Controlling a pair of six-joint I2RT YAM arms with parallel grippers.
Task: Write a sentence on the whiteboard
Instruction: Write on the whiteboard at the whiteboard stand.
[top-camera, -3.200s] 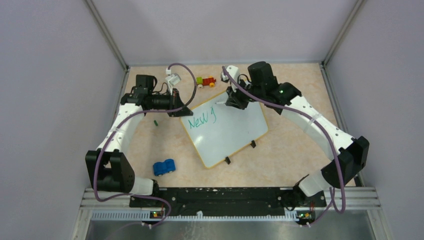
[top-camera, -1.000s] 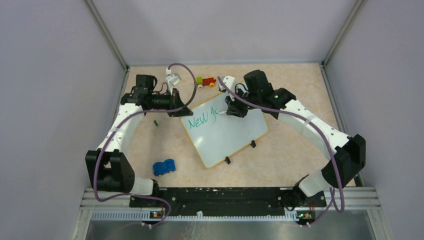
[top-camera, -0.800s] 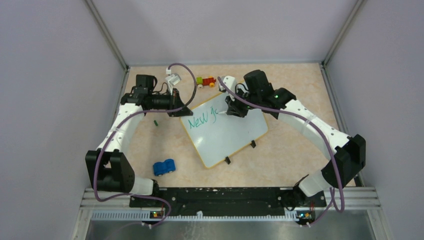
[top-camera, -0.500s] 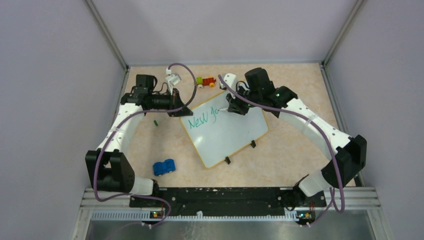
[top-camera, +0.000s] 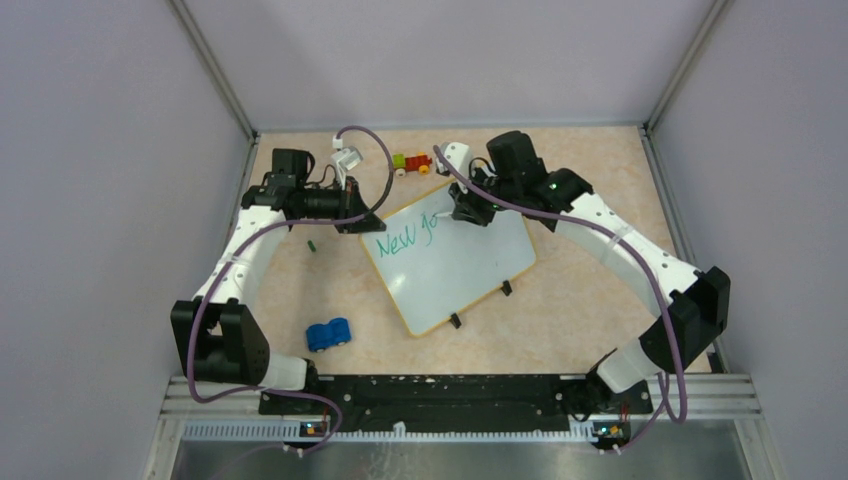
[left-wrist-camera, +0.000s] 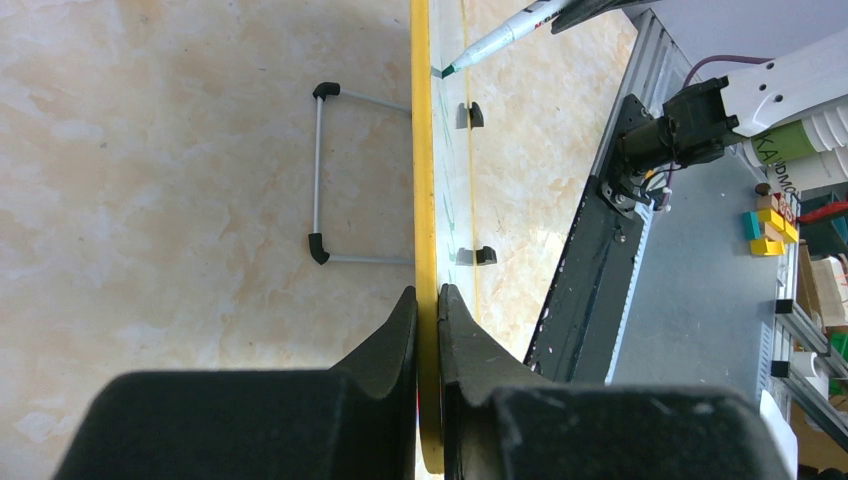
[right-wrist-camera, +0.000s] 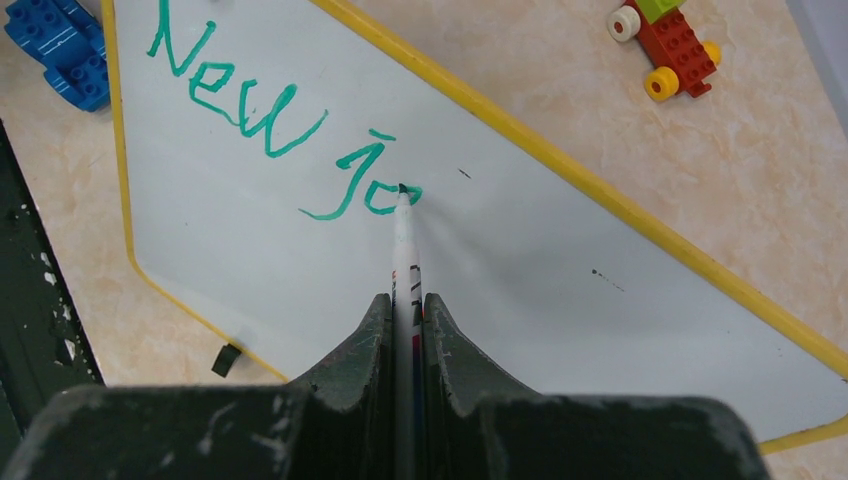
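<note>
Now we see our left gripper (left-wrist-camera: 427, 292) pinching the whiteboard (left-wrist-camera: 422, 150) rim, our right gripper (right-wrist-camera: 405, 300) clamping a marker (right-wrist-camera: 403, 235) (tip touching the sentence (right-wrist-camera: 272, 135)).

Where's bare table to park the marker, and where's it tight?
Free: the near strip between the blue toy car and the whiteboard's clipped edge; also the patch between the whiteboard and the right arm. Tight: the far side, around the left end effector, the right end effector and the red toy car.
</note>
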